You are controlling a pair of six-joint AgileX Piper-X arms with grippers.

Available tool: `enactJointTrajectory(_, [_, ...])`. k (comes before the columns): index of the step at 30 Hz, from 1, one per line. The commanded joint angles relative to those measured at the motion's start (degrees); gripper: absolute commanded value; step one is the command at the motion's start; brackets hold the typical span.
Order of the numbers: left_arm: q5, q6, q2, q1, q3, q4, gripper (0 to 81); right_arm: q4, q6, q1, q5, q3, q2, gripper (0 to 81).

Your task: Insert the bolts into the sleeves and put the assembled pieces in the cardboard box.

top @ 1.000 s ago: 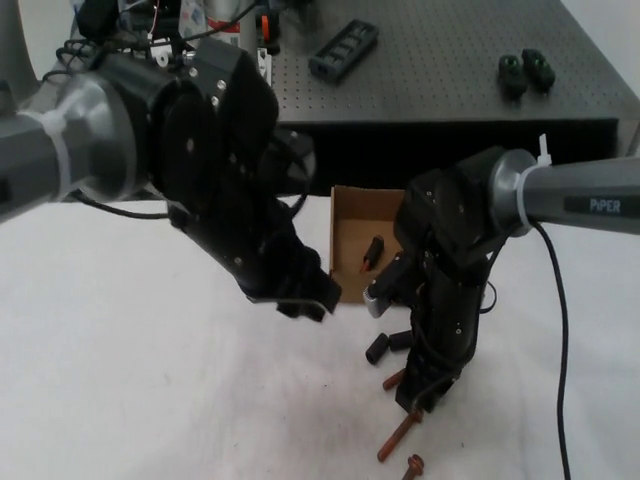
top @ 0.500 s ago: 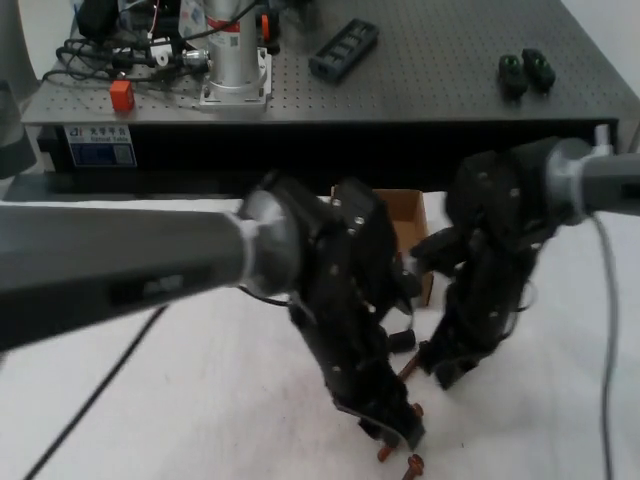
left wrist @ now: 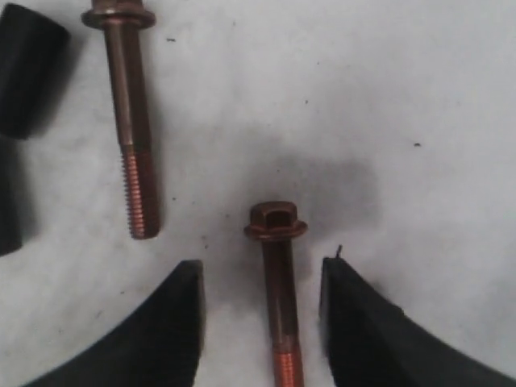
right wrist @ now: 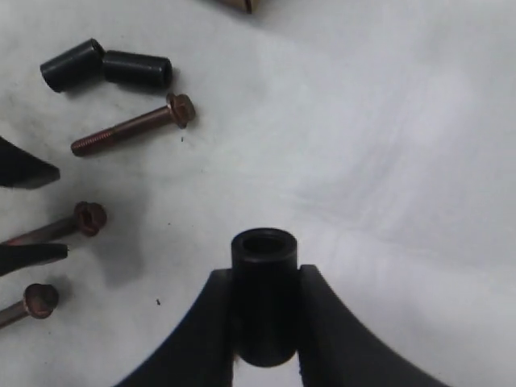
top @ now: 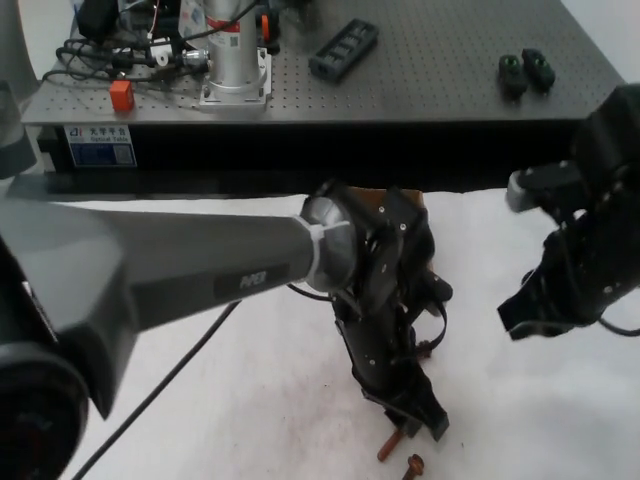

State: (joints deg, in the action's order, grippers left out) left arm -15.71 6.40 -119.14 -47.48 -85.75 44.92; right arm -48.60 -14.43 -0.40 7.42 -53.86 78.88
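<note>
**Bolt and sleeve not yet joined**

Left tool (left wrist: 260, 278), jaws apart, straddles a bolt (left wrist: 276, 222) lying on the table (left wrist: 419, 81). Right tool (right wrist: 264, 282) is clamped on a sleeve (right wrist: 264, 250). Other bolts (right wrist: 129, 125) and two sleeves (right wrist: 137, 68) lie loose, so insertion and boxing are pending.

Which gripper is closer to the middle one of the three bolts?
Left. The open left gripper straddles that bolt. The right gripper, shut on a sleeve, sits apart from it.

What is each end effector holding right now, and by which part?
The right end effector grips a black sleeve by its side walls, bore end sticking out. The left end effector holds nothing: it is open, straddling a loose bolt.
</note>
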Motion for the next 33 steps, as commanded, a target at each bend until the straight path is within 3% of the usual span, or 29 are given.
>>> enactJointTrajectory(1, [0.5,0.5,-0.5,-0.6,-0.8,0.1,31.4,1.0,0.8,-0.5,0.9,-0.1,-2.5,1.1])
enactJointTrajectory(6, [1.3,0.5,-2.0,-1.7,-1.0,0.5,22.5,0.6,1.7,-0.5,0.9,-0.1,-5.4,1.1])
enactJointTrajectory(8, [2.7,0.5,-2.0,-1.9,-1.0,0.9,14.8,0.0,1.8,-0.5,0.9,-0.1,-6.5,1.1])
enactJointTrajectory(10, [3.1,0.5,-1.8,-1.9,-1.2,0.9,2.1,-0.1,2.2,-0.5,0.9,-0.1,-7.5,1.1])
enactJointTrajectory(14, [3.4,-2.1,0.6,-1.9,-1.6,0.9,0.7,0.5,4.2,-0.5,2.5,0.6,-10.8,1.1])
enactJointTrajectory(18, [1.8,-8.3,9.5,1.2,2.3,-3.2,0.7,7.1,8.0,-0.5,7.4,6.1,-17.9,1.1])
enactJointTrajectory(21, [-0.7,-15.8,20.7,4.7,13.7,-19.9,0.7,13.2,14.1,0.2,13.4,13.2,-24.4,1.1])
enactJointTrajectory(27, [-17.2,-38.7,36.6,12.4,39.0,-65.9,0.7,29.9,23.5,7.5,28.9,27.2,-30.7,1.1])
enactJointTrajectory(30, [-19.7,-49.8,37.9,14.1,45.1,-82.3,0.7,39.6,29.6,13.8,30.1,31.1,-29.3,1.1])
enactJointTrajectory(33, [-20.5,-53.1,37.7,14.1,46.6,-87.1,0.7,48.6,32.5,18.4,30.0,31.6,-26.8,1.1])
